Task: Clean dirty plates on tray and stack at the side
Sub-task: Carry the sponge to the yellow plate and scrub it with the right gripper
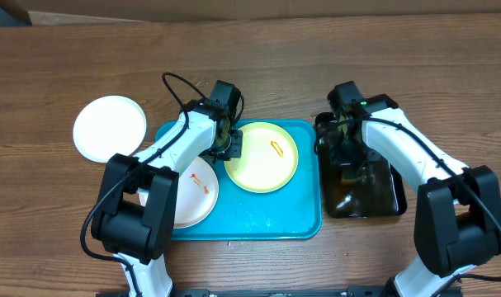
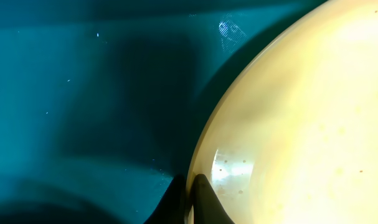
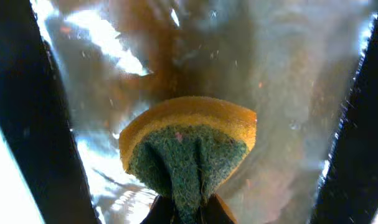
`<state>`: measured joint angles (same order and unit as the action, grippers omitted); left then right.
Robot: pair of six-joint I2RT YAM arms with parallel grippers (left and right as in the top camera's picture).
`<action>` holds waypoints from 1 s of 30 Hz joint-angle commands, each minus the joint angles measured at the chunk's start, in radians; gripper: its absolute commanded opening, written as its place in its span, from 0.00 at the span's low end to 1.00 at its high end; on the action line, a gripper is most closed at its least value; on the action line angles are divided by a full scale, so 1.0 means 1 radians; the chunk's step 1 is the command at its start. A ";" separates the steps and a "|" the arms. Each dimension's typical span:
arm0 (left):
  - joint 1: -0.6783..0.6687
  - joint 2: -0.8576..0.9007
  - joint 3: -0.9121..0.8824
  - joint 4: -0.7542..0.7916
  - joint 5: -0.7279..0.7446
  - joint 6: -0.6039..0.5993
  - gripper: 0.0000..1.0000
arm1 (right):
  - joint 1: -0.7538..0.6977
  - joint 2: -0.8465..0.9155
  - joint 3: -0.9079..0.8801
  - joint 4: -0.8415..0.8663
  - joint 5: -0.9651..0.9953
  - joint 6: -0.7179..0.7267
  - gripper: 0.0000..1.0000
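Two grips: left tool [image 2: 190,190] plate [image 2: 301,118]; right tool [image 3: 182,210] sponge [image 3: 189,146].

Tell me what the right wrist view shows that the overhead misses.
Only the right wrist: a sponge, yellow with a green scouring face, pinched and folded in the right gripper. Only the overhead: the teal tray carrying the yellow-green plate and a smeared white plate, a second white plate on the table, and the left gripper at the yellow-green plate's rim. Both: the black tray of water under the right gripper.
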<state>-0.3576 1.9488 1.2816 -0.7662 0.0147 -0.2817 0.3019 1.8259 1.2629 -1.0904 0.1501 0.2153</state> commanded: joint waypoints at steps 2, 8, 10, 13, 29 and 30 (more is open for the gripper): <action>0.005 0.014 -0.007 0.000 -0.003 0.006 0.04 | 0.000 -0.031 0.093 -0.050 -0.003 0.024 0.04; 0.005 0.014 -0.007 0.000 -0.002 0.005 0.04 | 0.007 -0.031 0.194 -0.055 -0.238 0.025 0.04; 0.005 0.014 -0.007 0.000 -0.001 0.006 0.04 | 0.020 -0.031 0.205 -0.016 -0.307 0.024 0.04; 0.005 0.014 -0.007 0.000 0.012 0.006 0.04 | 0.053 -0.031 0.204 0.056 -0.331 0.025 0.04; 0.005 0.014 -0.007 -0.004 0.012 0.006 0.08 | 0.315 0.014 0.172 0.325 0.034 0.104 0.04; 0.005 0.014 -0.007 -0.004 0.012 0.005 0.08 | 0.319 0.020 0.170 0.328 0.034 0.104 0.04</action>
<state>-0.3576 1.9491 1.2816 -0.7670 0.0254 -0.2817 0.6117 1.8263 1.4399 -0.7746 0.1093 0.3023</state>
